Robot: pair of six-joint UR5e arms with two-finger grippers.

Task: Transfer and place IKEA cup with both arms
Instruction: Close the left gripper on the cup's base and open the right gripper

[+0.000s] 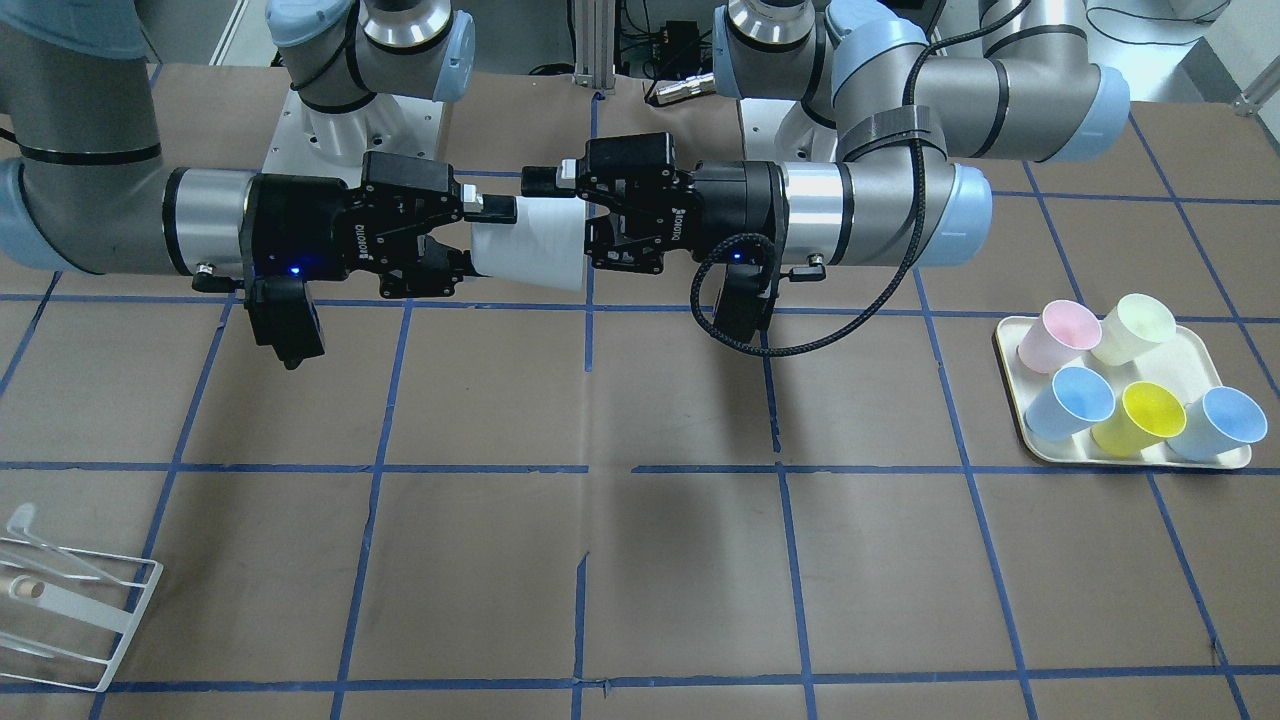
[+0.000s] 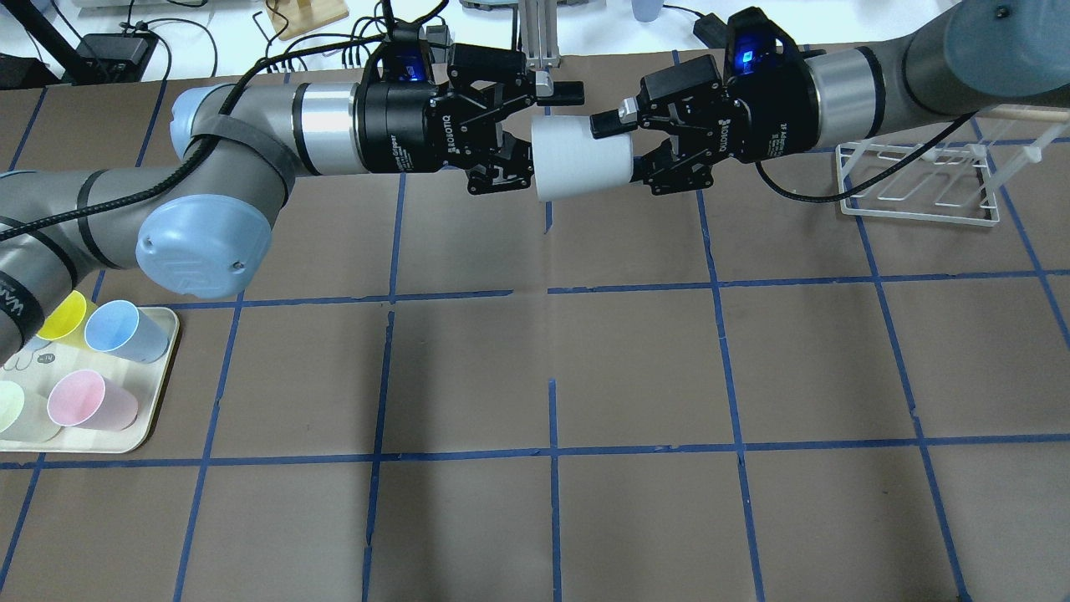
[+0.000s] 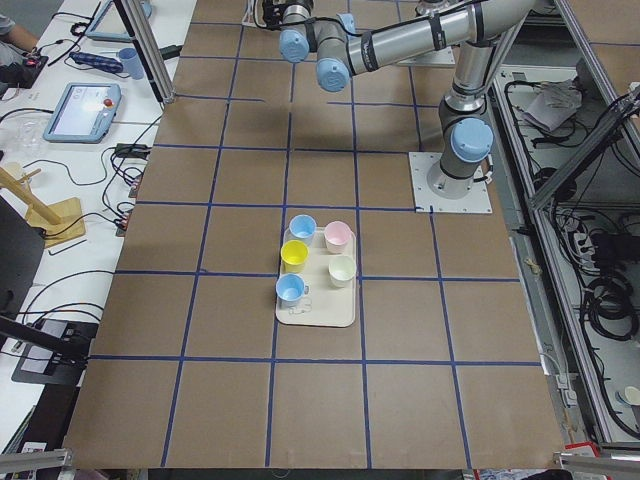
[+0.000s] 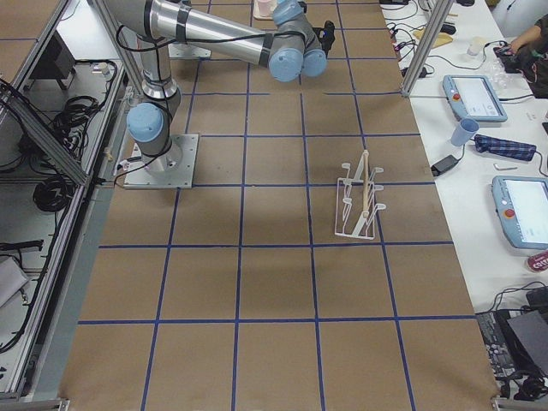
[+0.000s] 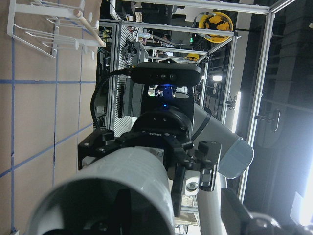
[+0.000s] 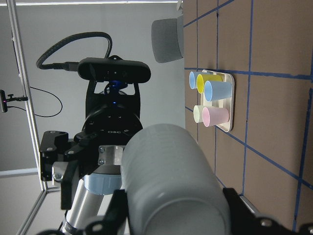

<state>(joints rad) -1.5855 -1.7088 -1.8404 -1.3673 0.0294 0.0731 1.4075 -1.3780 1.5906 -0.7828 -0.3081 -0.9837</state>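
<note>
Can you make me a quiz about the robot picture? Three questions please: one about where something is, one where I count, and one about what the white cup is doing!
1. Where is the cream rectangular tray of coloured plastic cups?
A) on the robot's left side of the table
B) on the robot's right side
C) in the table's middle

2. How many cups stand on that tray?
A) three
B) five
C) seven

3. What is the pale grey-white tapered plastic tumbler doing?
A) standing upright on the table
B) sitting upside down on the tray
C) lying sideways in the air between the left gripper and the right gripper

Answers:
1. A, the tray lies at the overhead view's left, the left arm's side.
2. B, one pink, one cream, one yellow and two blue.
3. C, it hangs clear above the brown table.
</note>
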